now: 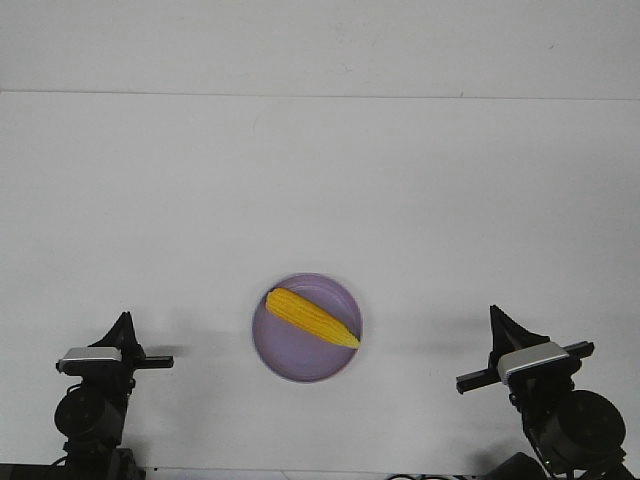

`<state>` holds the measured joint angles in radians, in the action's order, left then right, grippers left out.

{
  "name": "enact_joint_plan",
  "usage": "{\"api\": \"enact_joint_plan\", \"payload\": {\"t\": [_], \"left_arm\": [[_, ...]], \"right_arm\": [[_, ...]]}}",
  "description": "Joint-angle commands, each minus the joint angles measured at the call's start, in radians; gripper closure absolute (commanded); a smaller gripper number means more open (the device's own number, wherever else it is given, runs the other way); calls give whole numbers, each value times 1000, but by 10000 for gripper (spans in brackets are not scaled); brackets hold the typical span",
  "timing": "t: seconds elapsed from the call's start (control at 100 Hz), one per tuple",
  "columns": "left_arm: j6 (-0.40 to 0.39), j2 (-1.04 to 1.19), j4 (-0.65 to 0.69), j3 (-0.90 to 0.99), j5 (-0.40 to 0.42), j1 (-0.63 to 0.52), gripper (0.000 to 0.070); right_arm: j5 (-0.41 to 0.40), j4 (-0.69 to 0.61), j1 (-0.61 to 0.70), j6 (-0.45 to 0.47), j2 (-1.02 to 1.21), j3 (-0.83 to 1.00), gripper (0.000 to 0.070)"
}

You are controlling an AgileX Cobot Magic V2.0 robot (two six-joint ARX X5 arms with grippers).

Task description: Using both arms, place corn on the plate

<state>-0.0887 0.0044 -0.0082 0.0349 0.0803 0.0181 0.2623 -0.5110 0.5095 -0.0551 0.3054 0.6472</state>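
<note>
Lying diagonally inside the plate (290, 365), the corn (311, 317) has its thick end toward the far left rim and its pointed tip toward the right rim, so I judge the placing as done. Both pincers are well apart from it, the left gripper (124, 322) low at one corner and the right gripper (497, 318) at the other; neither has hold of anything, and their pointed fingers look drawn together, though I cannot tell this surely. One risk is rolling: the cob is round and tapered, the plate is shallow and looks smooth, so a bump to the white table (320, 200) could send the tip over the low rim. The kernels give the cob a ribbed, glossy yellow surface.
</note>
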Motion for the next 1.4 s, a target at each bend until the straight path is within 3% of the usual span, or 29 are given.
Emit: {"api": "enact_joint_plan", "payload": {"t": [0.0, 0.15, 0.22, 0.33, 0.51, 0.66, 0.91, 1.39], "left_arm": [[-11, -2, 10, -21, 1, 0, 685], [-11, -2, 10, -21, 1, 0, 685], [-11, -2, 10, -21, 1, 0, 685], [-11, -2, 10, -21, 1, 0, 685], [-11, -2, 10, -21, 1, 0, 685], [-11, -2, 10, -21, 1, 0, 685], [-11, -2, 10, -21, 1, 0, 685], [-11, -1, 10, -21, 1, 0, 685]], "right_arm": [[0, 10, 5, 7, 3, 7, 696], [0, 10, 5, 5, 3, 7, 696], [-1, 11, -4, -60, 3, 6, 696], [-16, 32, -73, -71, -21, -26, 696], [-236, 216, -334, -70, -162, -251, 696], [-342, 332, -486, -39, -302, -452, 696], [-337, 503, -542, 9, -304, -634, 696], [-312, 488, -542, 39, -304, -634, 696]]}}
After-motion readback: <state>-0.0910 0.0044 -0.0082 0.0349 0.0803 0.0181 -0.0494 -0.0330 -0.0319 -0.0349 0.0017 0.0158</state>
